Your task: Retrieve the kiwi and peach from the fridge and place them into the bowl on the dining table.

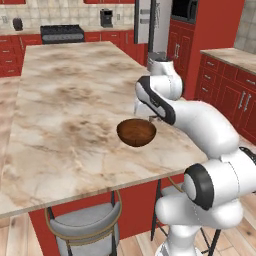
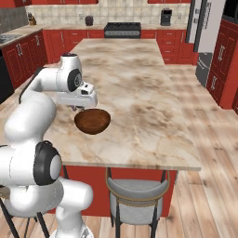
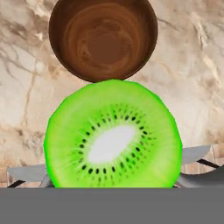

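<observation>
The kiwi [image 3: 113,136], a bright-green cut face with a white core, sits close in front of the hand camera and hides the fingertips. It hangs above the near edge of the dining table [image 1: 70,105] [image 2: 139,93]. My gripper [image 1: 151,118] [image 2: 76,109] is shut on it, just beside and slightly above the dark reddish-brown bowl [image 1: 136,132] [image 2: 92,121] [image 3: 103,39]. The bowl is empty and stands on the marble near the table's edge. The fridge [image 1: 150,20] [image 2: 207,23] stands at the far end of the room. The peach is out of view.
Grey stools [image 1: 85,225] [image 2: 137,190] are tucked under the table's near edge. A black stove [image 1: 62,32] [image 2: 122,29] and red cabinets line the back wall. Another marble counter [image 1: 230,57] runs along the right side.
</observation>
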Robot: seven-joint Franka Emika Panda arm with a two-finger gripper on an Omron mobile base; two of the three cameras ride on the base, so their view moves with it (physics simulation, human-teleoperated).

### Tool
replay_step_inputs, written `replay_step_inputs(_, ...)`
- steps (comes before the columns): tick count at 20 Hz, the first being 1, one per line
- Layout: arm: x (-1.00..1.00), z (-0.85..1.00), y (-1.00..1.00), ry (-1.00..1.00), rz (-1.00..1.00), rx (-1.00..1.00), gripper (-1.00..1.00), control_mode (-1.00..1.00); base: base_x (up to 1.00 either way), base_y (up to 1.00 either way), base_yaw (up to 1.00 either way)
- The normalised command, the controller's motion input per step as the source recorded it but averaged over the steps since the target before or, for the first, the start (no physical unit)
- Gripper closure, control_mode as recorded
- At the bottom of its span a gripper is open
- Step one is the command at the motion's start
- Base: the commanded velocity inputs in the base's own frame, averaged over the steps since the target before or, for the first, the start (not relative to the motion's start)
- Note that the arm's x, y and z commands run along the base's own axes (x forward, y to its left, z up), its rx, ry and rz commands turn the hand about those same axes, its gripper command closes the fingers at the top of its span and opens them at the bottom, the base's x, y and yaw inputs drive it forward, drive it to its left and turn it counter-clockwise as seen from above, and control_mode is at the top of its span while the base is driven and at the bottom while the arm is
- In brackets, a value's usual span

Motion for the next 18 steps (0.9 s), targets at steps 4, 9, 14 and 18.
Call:
replay_step_inputs(4, 0.25, -0.6, 0.07, 0.21, 0.0, 0.0, 1.0, -1.0, 0.0, 0.0, 0.0)
replay_step_inputs(9, 0.33, -0.53, 0.0, 0.14, 0.0, 0.0, 1.0, -1.0, 0.0, 0.0, 0.0)
replay_step_inputs(14, 0.48, -0.46, 0.01, 0.02, 0.0, 0.0, 1.0, -1.0, 0.0, 0.0, 0.0)
replay_step_inputs(18, 0.71, -0.37, 0.04, -0.01, 0.0, 0.0, 1.0, -1.0, 0.0, 0.0, 0.0)
